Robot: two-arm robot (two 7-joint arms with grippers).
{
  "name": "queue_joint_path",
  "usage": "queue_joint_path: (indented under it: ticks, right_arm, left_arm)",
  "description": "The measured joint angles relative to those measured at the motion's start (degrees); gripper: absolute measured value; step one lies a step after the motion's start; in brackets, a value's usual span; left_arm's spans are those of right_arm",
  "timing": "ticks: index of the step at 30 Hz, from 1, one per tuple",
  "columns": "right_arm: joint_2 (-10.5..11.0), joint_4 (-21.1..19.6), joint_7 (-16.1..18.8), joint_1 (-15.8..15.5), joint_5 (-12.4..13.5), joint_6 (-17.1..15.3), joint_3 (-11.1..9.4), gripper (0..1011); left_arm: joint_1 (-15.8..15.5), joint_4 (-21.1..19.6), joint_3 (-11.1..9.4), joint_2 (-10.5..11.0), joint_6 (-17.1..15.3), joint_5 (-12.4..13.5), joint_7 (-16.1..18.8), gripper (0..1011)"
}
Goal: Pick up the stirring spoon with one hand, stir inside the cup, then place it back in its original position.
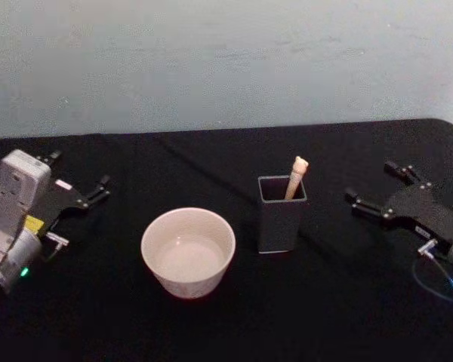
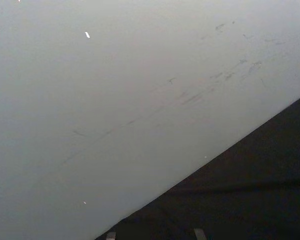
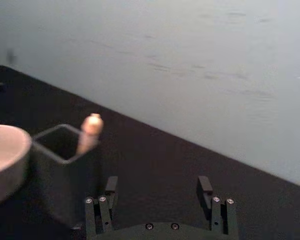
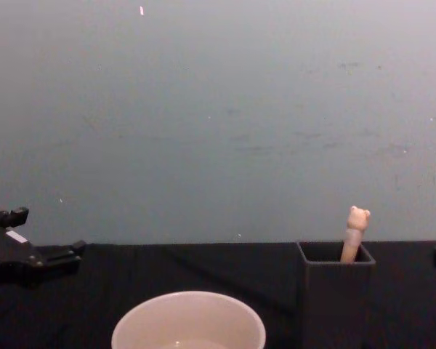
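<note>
The stirring spoon (image 1: 296,178) stands in the dark grey square holder (image 1: 281,215), its peach handle and bear head (image 4: 358,217) sticking out above the rim. The cream cup (image 1: 187,253) sits left of the holder, a short gap between them. My right gripper (image 1: 370,181) hovers open to the right of the holder, pointing toward it, with nothing between its fingers. The right wrist view has that gripper (image 3: 157,185) facing the holder (image 3: 65,170), the spoon (image 3: 90,131) and the cup (image 3: 5,155). My left gripper (image 1: 81,170) rests open at the table's left side, away from the cup.
A black cloth covers the table (image 1: 234,324). A pale wall (image 1: 226,60) rises behind its far edge. A thin cable loop (image 1: 438,283) hangs by the right wrist. The left wrist view looks at the wall (image 2: 115,100) and a corner of the table (image 2: 250,190).
</note>
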State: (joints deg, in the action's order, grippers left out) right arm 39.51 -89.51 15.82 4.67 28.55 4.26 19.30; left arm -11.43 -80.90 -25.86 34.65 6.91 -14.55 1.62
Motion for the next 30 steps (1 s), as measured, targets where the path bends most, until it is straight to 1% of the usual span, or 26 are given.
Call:
queue_joint_path:
  ticks: [1, 2, 5, 6, 8, 11, 18, 26, 30]
  right_arm:
    - [0.1, -0.3, 0.6, -0.2, 0.4, -0.1, 0.0, 1000]
    - [0.3, -0.9, 2.1, -0.6, 1.1, -0.4, -0.1, 1000]
    - [0.3, -1.6, 4.0, -0.8, 2.0, -0.8, 0.0, 1000]
    - [0.1, -2.0, 5.1, -0.8, 2.4, -1.2, 0.1, 1000]
    - [-0.4, -2.2, 6.3, -0.6, 2.8, -1.9, 0.5, 1000]
    - [-1.1, -2.2, 7.0, -0.1, 2.9, -2.6, 0.8, 1000]
    - [-4.2, -0.6, 8.9, 2.5, 3.1, -4.5, 1.6, 1000]
    - [-7.5, 2.3, 10.2, 5.7, 3.6, -6.9, 1.6, 1000]
    - [-8.6, 3.6, 11.1, 6.8, 3.7, -7.2, 1.6, 1000]
  left_arm:
    - [0.0, 0.0, 0.0, 0.0, 0.0, 0.0, 0.0, 1001]
    - [0.0, 0.0, 0.0, 0.0, 0.0, 0.0, 0.0, 1002]
    - [0.0, 0.0, 0.0, 0.0, 0.0, 0.0, 0.0, 1001]
    - [0.0, 0.0, 0.0, 0.0, 0.0, 0.0, 0.0, 1001]
    - [0.0, 0.0, 0.0, 0.0, 0.0, 0.0, 0.0, 1001]
    - [0.0, 0.0, 0.0, 0.0, 0.0, 0.0, 0.0, 1001]
    - [0.0, 0.0, 0.0, 0.0, 0.0, 0.0, 0.0, 1001]
    - [0.0, 0.0, 0.0, 0.0, 0.0, 0.0, 0.0, 1002]
    - [0.0, 0.0, 0.0, 0.0, 0.0, 0.0, 0.0, 1001]
